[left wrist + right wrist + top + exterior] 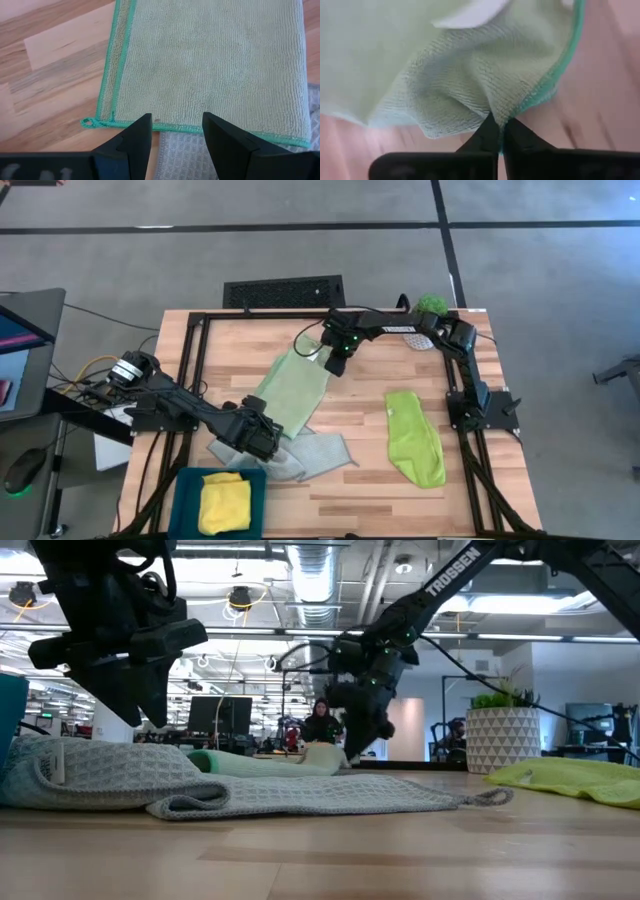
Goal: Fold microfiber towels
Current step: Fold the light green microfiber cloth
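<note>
An open-plan office-lab: exposed ceiling ducts [315, 570], desk monitors [222, 716] and a seated person [322, 725] behind the workbench [370, 480].

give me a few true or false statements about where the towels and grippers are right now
1. The right gripper is pinching a far corner of the sage green towel. True.
2. The left gripper is shut on the sage green towel. False: its fingers are open, hovering over the towel's near edge.
3. The yellow towel lies in the teal bin. True.
4. The lime green towel lies under the sage green one. False: it lies apart, on the table's right side.
5. The sage green towel partly overlaps the grey-green towel. True.
</note>
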Robot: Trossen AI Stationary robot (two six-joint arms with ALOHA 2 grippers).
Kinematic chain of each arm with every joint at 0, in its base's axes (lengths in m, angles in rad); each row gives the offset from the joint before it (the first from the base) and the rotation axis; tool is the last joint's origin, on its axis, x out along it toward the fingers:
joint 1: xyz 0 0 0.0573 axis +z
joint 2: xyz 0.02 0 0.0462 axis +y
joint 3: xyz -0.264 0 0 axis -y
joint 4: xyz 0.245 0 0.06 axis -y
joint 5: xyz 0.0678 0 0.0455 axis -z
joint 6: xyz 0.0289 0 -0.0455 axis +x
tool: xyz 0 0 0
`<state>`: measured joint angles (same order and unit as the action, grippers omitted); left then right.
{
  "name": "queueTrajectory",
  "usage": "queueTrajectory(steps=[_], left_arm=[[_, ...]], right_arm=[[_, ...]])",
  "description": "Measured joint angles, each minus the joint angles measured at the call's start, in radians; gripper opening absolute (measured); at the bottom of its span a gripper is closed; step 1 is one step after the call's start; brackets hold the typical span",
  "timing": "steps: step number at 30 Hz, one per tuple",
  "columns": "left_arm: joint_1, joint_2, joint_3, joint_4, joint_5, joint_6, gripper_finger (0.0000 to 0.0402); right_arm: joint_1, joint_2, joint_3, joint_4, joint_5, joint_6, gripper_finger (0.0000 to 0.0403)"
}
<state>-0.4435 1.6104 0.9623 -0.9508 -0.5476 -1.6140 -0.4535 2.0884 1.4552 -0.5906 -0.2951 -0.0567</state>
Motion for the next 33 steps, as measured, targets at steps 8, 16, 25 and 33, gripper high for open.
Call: queueTrajectory(steps=[8, 16, 25, 33], left_arm=[[-0.002, 0.000, 0.005, -0.010, -0.051, 0.001, 0.0168], [-0.023, 0.000, 0.057, -0.111, -0.127, -0.032, 0.0168], [-0.039, 0.000, 0.136, -0.263, -0.153, -0.073, 0.0168], [-0.039, 0.000, 0.157, -0.276, -0.154, -0.073, 0.0168]], right_arm=[[0.057, -0.021, 0.061, -0.008, 0.007, -0.005, 0.0008], [0.140, -0.023, 0.121, -0.006, 0.010, -0.017, 0.0018], [0.254, -0.023, 0.153, 0.025, 0.012, -0.073, 0.0016], [0.329, -0.023, 0.169, 0.115, 0.012, -0.110, 0.0008]])
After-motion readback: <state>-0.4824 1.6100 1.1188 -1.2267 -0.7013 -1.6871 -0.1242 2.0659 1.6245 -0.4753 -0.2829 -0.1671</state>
